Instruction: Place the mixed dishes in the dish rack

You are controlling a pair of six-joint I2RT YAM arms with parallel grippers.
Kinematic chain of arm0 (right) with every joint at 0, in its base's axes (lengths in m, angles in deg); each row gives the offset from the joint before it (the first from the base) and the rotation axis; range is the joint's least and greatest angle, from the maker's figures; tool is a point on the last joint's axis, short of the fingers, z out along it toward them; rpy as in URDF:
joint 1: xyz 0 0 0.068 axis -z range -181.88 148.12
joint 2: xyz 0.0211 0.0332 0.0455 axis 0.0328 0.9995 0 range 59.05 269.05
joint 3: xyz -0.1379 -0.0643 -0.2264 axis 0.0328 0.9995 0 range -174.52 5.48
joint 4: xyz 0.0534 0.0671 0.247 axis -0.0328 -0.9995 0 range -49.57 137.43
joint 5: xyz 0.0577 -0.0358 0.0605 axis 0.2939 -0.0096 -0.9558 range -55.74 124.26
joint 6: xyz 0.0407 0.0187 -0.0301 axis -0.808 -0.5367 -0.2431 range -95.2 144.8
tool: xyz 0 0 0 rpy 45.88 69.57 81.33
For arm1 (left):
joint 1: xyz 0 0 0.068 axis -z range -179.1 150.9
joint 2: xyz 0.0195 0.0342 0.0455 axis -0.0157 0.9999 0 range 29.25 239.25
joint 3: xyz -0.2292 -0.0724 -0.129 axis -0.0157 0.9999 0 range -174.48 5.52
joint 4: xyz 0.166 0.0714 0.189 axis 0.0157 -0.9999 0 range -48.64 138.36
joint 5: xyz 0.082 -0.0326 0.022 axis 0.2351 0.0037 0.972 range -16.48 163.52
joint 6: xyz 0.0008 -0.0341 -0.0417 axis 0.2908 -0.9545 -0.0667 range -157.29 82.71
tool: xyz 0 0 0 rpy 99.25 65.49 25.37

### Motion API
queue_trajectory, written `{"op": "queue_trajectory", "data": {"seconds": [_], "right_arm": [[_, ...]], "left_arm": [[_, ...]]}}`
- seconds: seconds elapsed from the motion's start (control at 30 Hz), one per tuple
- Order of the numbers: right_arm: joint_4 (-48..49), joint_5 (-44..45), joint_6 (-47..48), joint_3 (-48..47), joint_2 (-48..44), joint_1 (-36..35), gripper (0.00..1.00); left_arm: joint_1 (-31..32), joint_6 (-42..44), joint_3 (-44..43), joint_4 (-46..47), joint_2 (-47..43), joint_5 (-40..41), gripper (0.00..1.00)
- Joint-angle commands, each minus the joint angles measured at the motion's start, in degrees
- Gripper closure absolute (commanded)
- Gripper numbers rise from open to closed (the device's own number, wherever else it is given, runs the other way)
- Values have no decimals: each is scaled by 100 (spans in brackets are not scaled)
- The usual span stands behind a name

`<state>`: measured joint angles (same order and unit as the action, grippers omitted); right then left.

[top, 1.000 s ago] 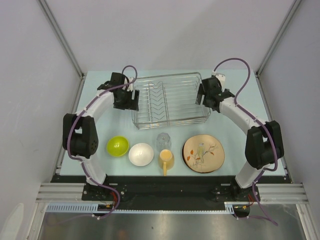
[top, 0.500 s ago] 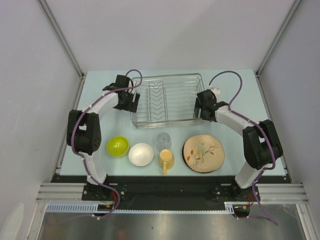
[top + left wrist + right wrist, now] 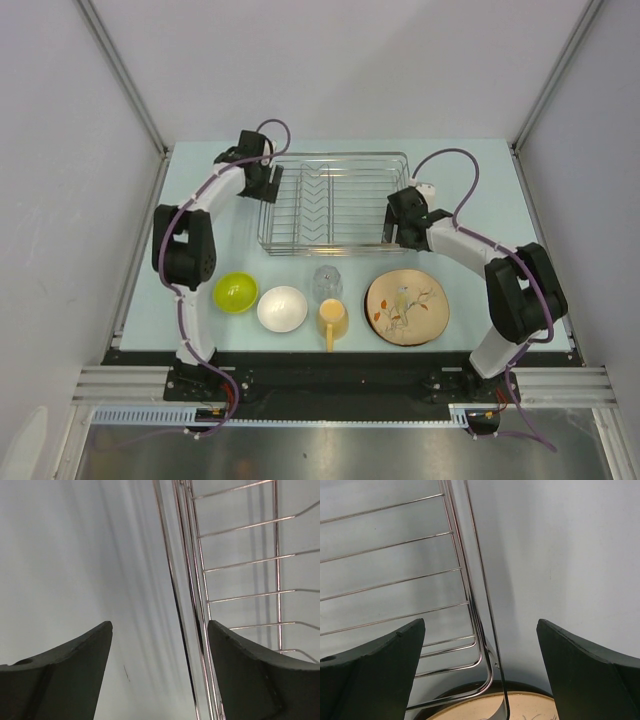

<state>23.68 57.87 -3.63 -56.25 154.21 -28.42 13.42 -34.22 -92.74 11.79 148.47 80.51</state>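
Silver wire dish rack [image 3: 340,157]: far middle of the table [image 3: 480,190], with no dish in it yet.
Shift: over the last second it has turned a little, its right end coming nearer to the arm bases. I read that as positioning, not loading.
Left gripper [image 3: 266,183]: it has moved up to the rack's far left corner. Its fingers are spread, with the rim wire running between them, nearer the inner one.
Right gripper [image 3: 398,232]: it has come back to the near right corner, fingers spread wide astride the rim wire.
Dishes: lime-green bowl [image 3: 235,292], white bowl [image 3: 282,308], glass [image 3: 327,281], mug [image 3: 332,318] and plate [image 3: 406,307] stand in a row between the rack and the arm bases. None has moved.
Meaning: the rack's right end now sits closer to the row, but loading proper hasn't started. My guess is I let go next and fetch a first dish.
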Motion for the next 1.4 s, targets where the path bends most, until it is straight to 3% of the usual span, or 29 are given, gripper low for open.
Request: {"op": "queue_trajectory", "data": {"seconds": [0.0, 0.17, 0.3, 0.4, 0.53, 0.73, 1.0, 1.37], "right_arm": [[2, 205, 109, -453, -146, -9, 0], [-209, 249, 302, -1050, -277, 9, 0], [-271, 258, 381, -1069, -567, 53, 0], [-323, 214, 390, -903, -865, 141, 0], [-315, 126, 399, -621, -1314, 246, 0], [-350, -24, 382, -304, -1728, 308, 0], [-525, -59, 338, -208, -2158, 273, 0], [-693, -76, 346, -40, -2616, 299, 0]], "left_arm": [[-21, 80, -667, -165, -83, 58, 18], [-30, 106, -1231, -692, -810, -232, 14], [-38, 447, -828, -1114, -1839, -434, 9], [-205, 930, 111, -1369, -2881, -871, 0], [-837, 1774, 1849, -2062, -4203, -2233, 0], [-1523, 2444, 3520, -2530, -5495, -2465, 0], [-1681, 2716, 4648, -1863, -5401, -2631, 0], [-2060, 2822, 5000, -825, -4224, -2544, 0]]}}
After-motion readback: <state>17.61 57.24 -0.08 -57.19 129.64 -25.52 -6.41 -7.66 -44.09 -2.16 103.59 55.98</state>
